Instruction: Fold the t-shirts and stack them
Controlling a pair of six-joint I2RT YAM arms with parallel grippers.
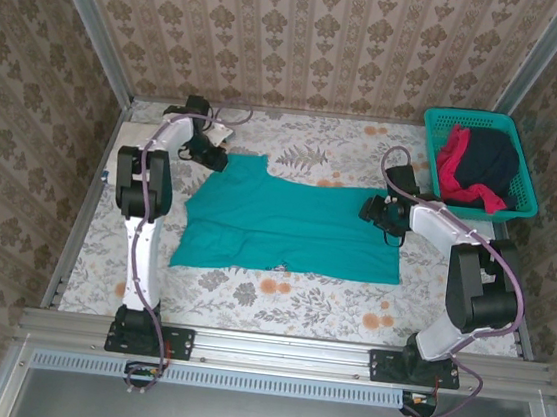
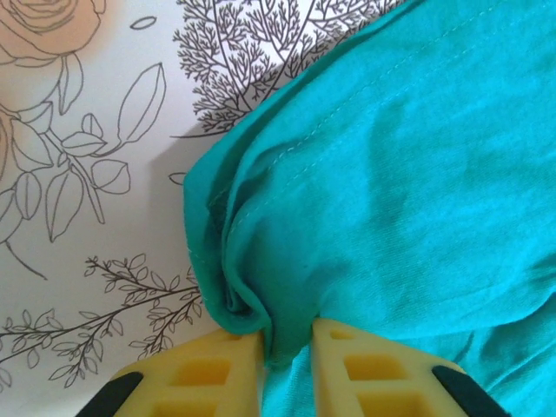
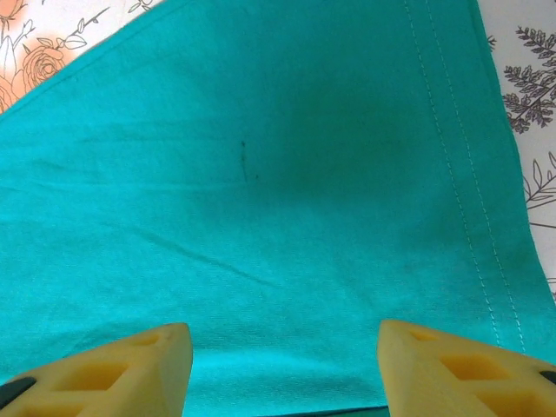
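A teal t-shirt (image 1: 287,220) lies spread flat across the floral tablecloth. My left gripper (image 1: 212,153) is at the shirt's far left corner. In the left wrist view its yellow fingers (image 2: 234,360) are closing on a bunched fold of the teal cloth (image 2: 391,174), but the left gripper (image 2: 288,347) is not yet shut on it. My right gripper (image 1: 374,209) hovers over the shirt's right end. There the right gripper (image 3: 287,365) stands open above smooth teal cloth (image 3: 261,174), with the stitched hem (image 3: 469,174) to its right. A red t-shirt (image 1: 453,158) and a dark navy one (image 1: 491,157) lie in the basket.
The teal mesh basket (image 1: 470,117) stands at the back right corner of the table. Metal frame posts and papered walls close in the left, back and right sides. Bare floral tablecloth (image 1: 279,294) runs along the front of the shirt.
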